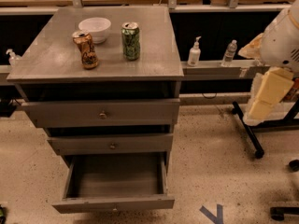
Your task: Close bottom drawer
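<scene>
The bottom drawer (pixel 113 203) of the grey cabinet stands pulled out, and its boxy grey interior (pixel 116 175) holds nothing. Its slim front panel faces the camera at the bottom of the view. Above it, the middle drawer (pixel 112 144) and the tall top drawer (pixel 103 114) are pushed in. My arm comes in at the right edge, white above and cream below. Its gripper (pixel 264 101) hangs there, well to the right of the cabinet and above drawer height, touching nothing.
On the cabinet top (pixel 56 59) stand a white bowl (pixel 95 28), a brown can (pixel 86 50) and a green can (pixel 131 41). Bottles (pixel 194 52) stand on a ledge behind. A black stand's legs (pixel 247 134) lie on the floor at the right. Blue tape (pixel 212 213) marks the floor.
</scene>
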You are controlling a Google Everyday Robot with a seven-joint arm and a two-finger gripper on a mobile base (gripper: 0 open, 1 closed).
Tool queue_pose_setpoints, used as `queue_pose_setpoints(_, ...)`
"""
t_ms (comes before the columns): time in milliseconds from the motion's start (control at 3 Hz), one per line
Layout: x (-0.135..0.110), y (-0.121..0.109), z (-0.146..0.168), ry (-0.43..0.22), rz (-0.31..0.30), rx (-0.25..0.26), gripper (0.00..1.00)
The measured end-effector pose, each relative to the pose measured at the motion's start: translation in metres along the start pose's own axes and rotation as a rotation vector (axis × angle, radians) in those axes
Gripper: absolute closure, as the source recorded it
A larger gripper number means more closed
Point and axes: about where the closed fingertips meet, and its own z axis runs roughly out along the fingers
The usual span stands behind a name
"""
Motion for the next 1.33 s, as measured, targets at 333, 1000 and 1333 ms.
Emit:
queue_pose_setpoints(333, -0.004, -0.007, 0.071, -0.166, 0.084, -0.16, 0.0)
queue_pose_setpoints(1000, -0.097, 0.058, 0.2, -0.484, 0.29, -0.475, 0.0)
queue_pose_setpoints(1333, -0.097, 0.055, 0.198, -0.496, 0.287, -0.494, 0.0)
